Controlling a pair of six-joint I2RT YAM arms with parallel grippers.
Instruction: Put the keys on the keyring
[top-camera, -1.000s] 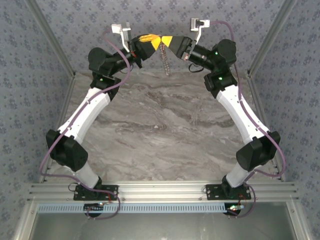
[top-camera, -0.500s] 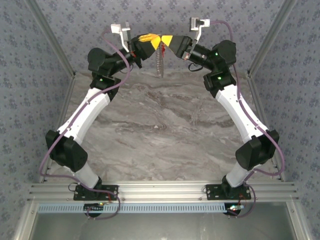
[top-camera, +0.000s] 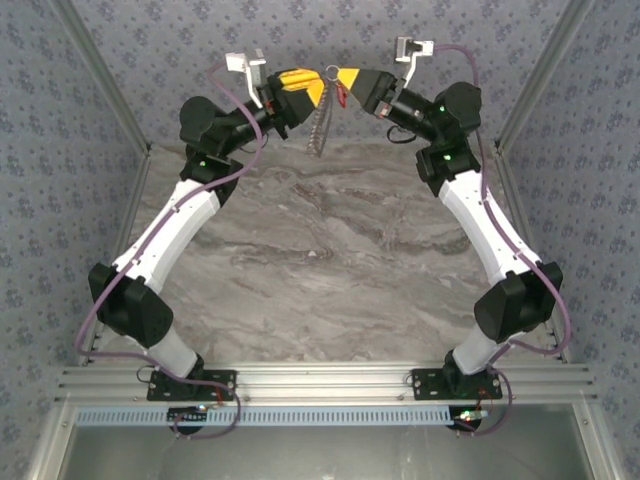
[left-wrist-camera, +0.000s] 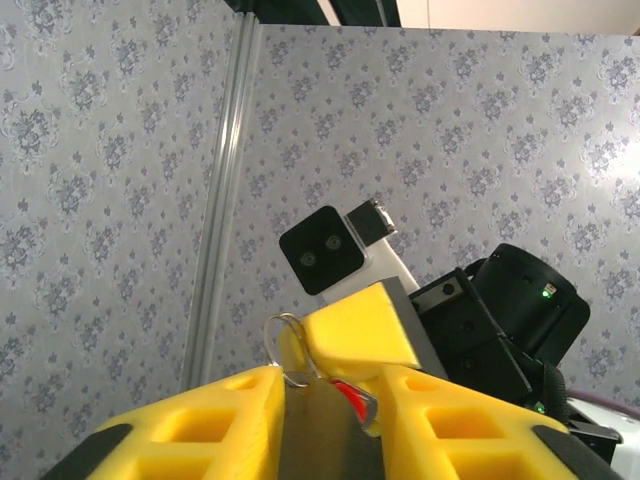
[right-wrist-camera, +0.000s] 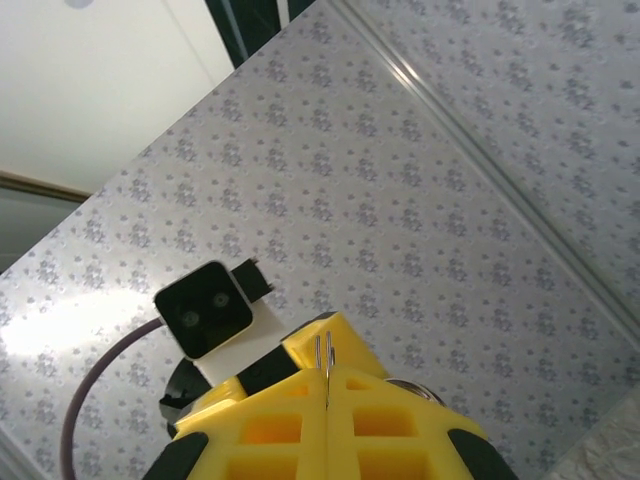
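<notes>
My two grippers meet tip to tip, high above the table's far edge. The right gripper is shut on the keyring, whose thin metal ring sticks out from its yellow pads. A pale chain-like strip hangs down from that ring. The red-headed key dangles at the ring, close to the inner face of one left finger. The left gripper has its jaws apart on either side of the key and the hanging strip. I cannot tell whether the key touches that finger.
The marble tabletop lies far below both grippers. Patterned walls enclose the cell, with aluminium posts at the corners. An aluminium rail carries the arm bases at the near edge.
The left jaws have come apart; a second ago they were shut. The right gripper has drawn slightly right and the hanging strip has swung left.
</notes>
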